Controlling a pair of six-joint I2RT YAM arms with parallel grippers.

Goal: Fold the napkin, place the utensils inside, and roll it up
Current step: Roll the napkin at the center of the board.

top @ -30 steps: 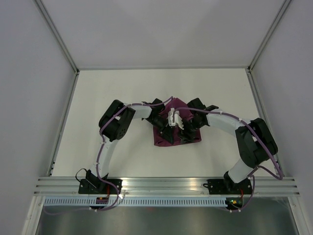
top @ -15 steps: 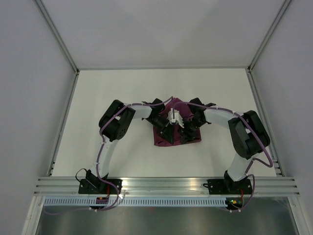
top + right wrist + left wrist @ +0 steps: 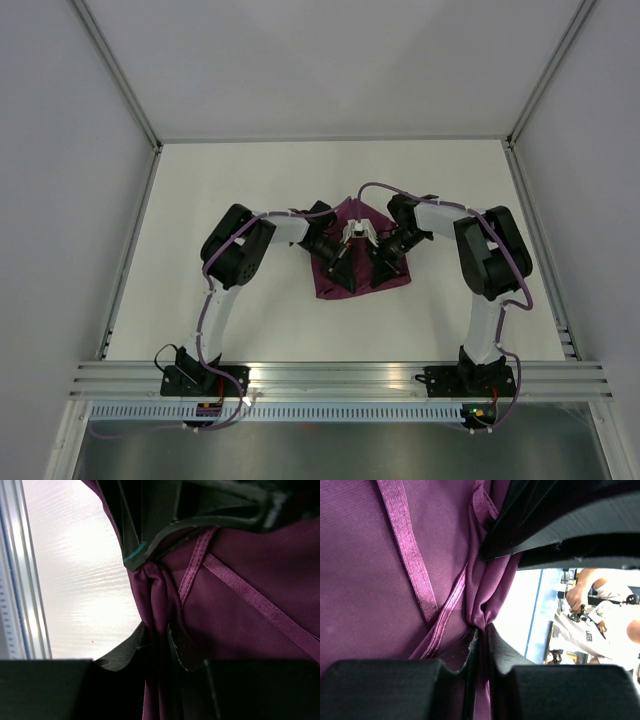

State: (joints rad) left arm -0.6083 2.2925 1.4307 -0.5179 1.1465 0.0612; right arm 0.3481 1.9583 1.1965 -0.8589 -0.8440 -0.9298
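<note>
Nearest the camera, both arm bases sit on the aluminium rail (image 3: 340, 372) at the front of the bench (image 3: 230, 180). Each arm bows outward before reaching in toward the middle. The elbow of the left arm (image 3: 240, 248) stands well inside the bench's left edge. The elbow of the right arm (image 3: 490, 255) is near the right edge and its frame post.

The two wrists meet over the napkin (image 3: 330, 288), which lies bunched mid-bench. Its near edge is flat on the surface and its far side is drawn up to a peak between the wrists.

The left jaws are almost closed, with only a slit between them, and they pinch a gathered pleat of the purple cloth. Its fingertips (image 3: 502, 647) press the fold from both sides. The right jaws stand at a narrow gap and clamp a similar bunched fold between their fingertips (image 3: 184, 650).

Each wrist view shows the other arm's black finger just above its own pinch, so the two grips are close together. Satin hem bands (image 3: 410, 555) cross the cloth beside the pinches.

White bench surface shows broadly to the left, to the right and beyond the napkin, up to the far wall (image 3: 330, 60).
</note>
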